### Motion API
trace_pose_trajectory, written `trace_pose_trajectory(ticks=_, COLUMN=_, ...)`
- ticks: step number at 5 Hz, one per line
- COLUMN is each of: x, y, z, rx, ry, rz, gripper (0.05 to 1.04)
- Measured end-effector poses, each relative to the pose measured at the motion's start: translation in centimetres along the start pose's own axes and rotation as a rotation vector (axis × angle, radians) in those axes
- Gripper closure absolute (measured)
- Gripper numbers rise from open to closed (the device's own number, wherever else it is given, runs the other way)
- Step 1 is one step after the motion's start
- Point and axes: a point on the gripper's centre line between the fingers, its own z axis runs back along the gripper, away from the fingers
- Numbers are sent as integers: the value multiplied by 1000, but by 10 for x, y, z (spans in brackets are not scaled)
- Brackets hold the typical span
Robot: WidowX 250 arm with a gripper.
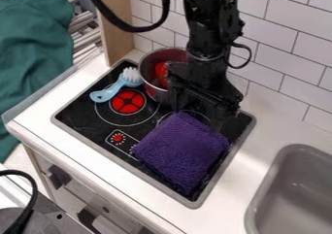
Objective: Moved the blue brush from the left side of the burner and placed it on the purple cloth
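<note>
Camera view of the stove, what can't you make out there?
All in the camera view:
- Pot: right side hidden by the arm.
- Red thing in the pot: full shape hidden by the arm.
- Burner ring near the pincer: partly covered by the purple cloth.
- Sink: cut off by the right and bottom edges.

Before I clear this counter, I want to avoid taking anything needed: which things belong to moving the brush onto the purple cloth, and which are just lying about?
For the job:
blue brush
purple cloth

Not part of it:
red-centred burner
pot
red thing inside the pot
green cloth
</note>
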Motion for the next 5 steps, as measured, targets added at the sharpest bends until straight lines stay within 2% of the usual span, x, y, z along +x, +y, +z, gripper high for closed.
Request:
trace_pose_trajectory(ticks=1, x=-7, y=0, z=-8, rx=0, ry=36, rz=1, gripper=79)
trace_pose_trajectory(ticks=2, x=-17, y=19, z=-13, rx=-11, ry=40, rz=52, gripper=79)
trace_pose_trajectory(ticks=3, x=-20, y=50, z=-13, rx=-19, ry=5, rz=96, gripper=79)
trace_pose_trajectory(ticks=4, x=-18, y=91, z=-16, rx=-12, ry=1, rz=105, gripper=79)
trace_pose_trajectory(ticks=5, x=-8, y=132, z=-23, rx=-5, ry=10, rz=44, gripper=79)
